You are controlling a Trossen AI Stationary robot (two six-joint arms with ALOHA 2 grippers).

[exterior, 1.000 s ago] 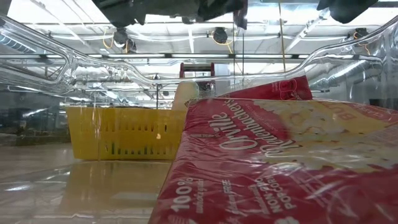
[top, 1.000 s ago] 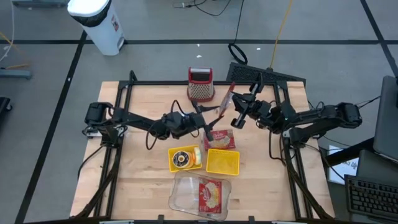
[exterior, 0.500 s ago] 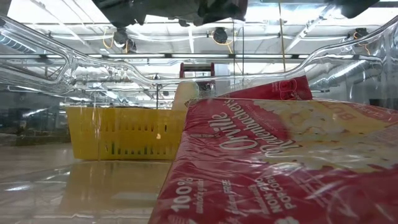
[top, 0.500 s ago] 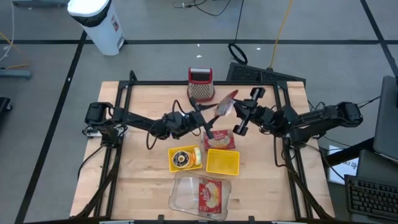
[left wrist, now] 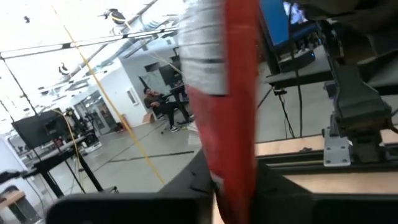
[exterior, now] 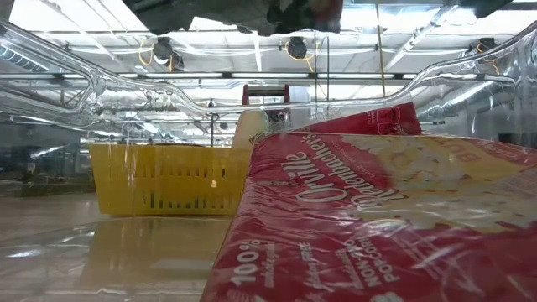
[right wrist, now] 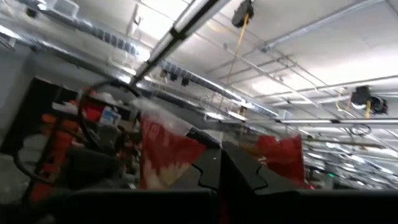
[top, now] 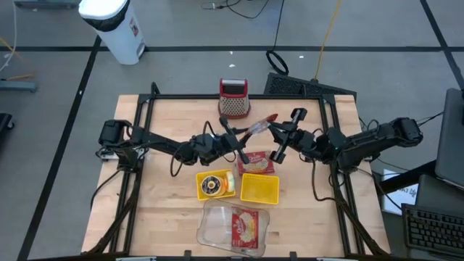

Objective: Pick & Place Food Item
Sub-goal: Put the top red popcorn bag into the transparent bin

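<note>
The readable writing sits on the popcorn box [exterior: 377,218] that fills the low view: "Orville Redenbacher's" in white script on red, with "100%" and "POPCORN" lower down; seen from above, this box [top: 245,227] lies in a clear plastic tray [top: 212,230] at the table's front edge. Behind it stand a yellow basket [top: 259,188], a round yellow tin [top: 213,185] and a second red box [top: 258,164]; a red grater-like holder [top: 233,98] stands at the far edge. The task's thing, a red snack packet [top: 261,127], hangs above the table's middle between the two arms. The right gripper [top: 274,129] is clenched on its far end, and the left gripper [top: 238,138] meets its near end, fingers drawn nearly together about it; the left wrist view shows the packet [left wrist: 230,106] upright between the fingers. A second ago the packet was higher and farther right, held by the right gripper alone, with the left fingers spread wide; since then it has come down and leftward into them.
</note>
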